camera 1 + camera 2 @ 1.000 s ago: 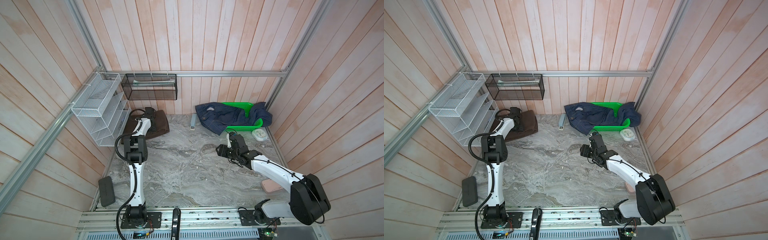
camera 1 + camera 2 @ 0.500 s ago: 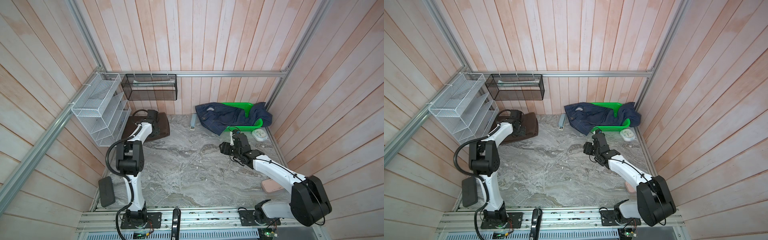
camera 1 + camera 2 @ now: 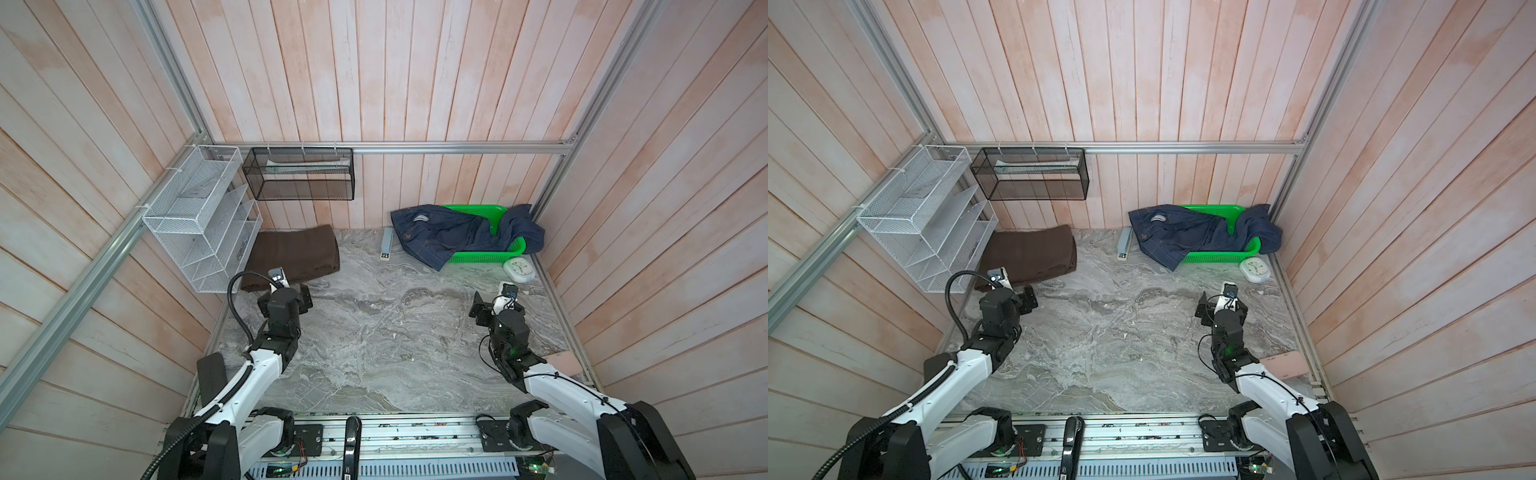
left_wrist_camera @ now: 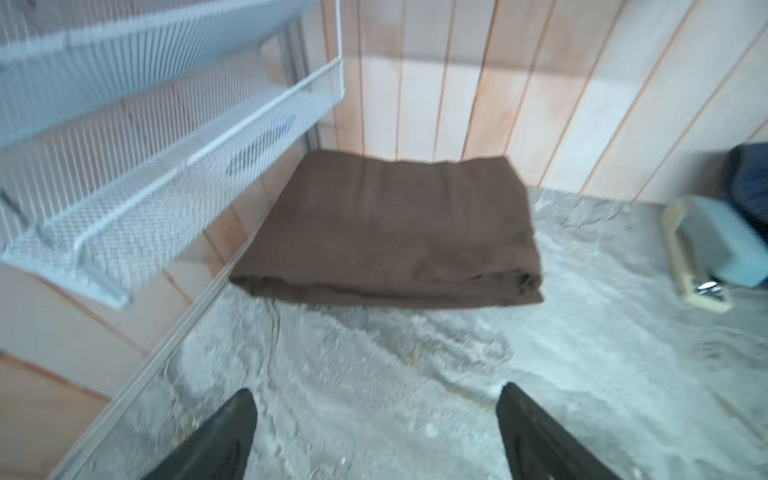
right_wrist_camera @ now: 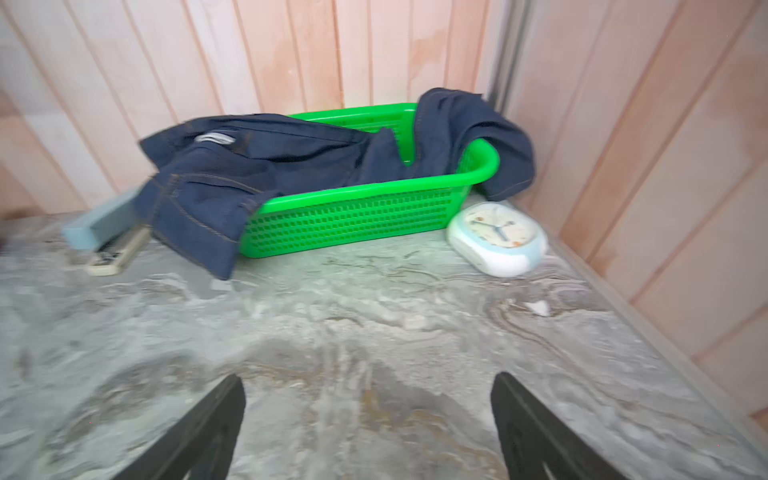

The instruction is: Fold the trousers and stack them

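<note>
The trousers are dark brown and lie folded into a flat rectangle at the back left of the table, partly under the white wire rack. My left gripper hovers just in front of their near edge, not touching them. In the left wrist view the trousers lie ahead of my left gripper, which is open and empty. My right gripper is open over bare table at the right. The right wrist view shows my right gripper with nothing between its jaws.
Dark blue jeans drape over a green basket at the back right. A white clock sits beside the basket and a stapler left of it. The white wire rack and a black mesh basket hang on the walls. A pink block lies at the right edge.
My left arm has pulled back off the folded trousers toward the table's front, and its jaws have opened. My right arm has drawn back to the right and opened wider.
</note>
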Robot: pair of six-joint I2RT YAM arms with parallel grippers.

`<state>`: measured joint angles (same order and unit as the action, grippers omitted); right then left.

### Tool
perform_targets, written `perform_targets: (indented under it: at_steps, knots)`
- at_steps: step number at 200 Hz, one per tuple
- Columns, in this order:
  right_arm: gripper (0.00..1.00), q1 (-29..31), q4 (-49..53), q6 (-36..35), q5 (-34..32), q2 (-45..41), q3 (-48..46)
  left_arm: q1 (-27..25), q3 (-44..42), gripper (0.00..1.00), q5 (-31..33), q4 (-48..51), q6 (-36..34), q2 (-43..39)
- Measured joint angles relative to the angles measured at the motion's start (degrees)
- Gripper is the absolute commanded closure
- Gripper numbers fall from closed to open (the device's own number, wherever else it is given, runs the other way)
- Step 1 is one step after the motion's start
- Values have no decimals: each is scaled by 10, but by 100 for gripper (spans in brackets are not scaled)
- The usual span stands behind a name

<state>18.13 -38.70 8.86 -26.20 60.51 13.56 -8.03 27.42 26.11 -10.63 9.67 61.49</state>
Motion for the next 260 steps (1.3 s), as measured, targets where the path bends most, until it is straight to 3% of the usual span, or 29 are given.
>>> perform_targets:
  at_steps: [45, 96, 150, 179, 217, 260]
  knots:
    - [3, -83, -141, -36, -18, 23, -58, 5, -108, 7, 54, -152, 17, 5]
    - [2, -155, -257, -48, 14, 119, -80, 30, -147, 7, 71, -296, 5, 86]
    - [2, -176, -375, -46, 85, 268, -72, 76, -141, 10, 12, -431, 4, 182]
    - [2, -181, -348, -46, 114, 271, -23, 77, -117, 11, -29, -440, -7, 222]
    - [2, -182, -336, -46, 131, 270, -8, 61, -70, 5, -70, -438, -38, 248]
    - [2, -182, -330, -46, 135, 270, -8, 71, -97, 1, -141, -495, -62, 262]
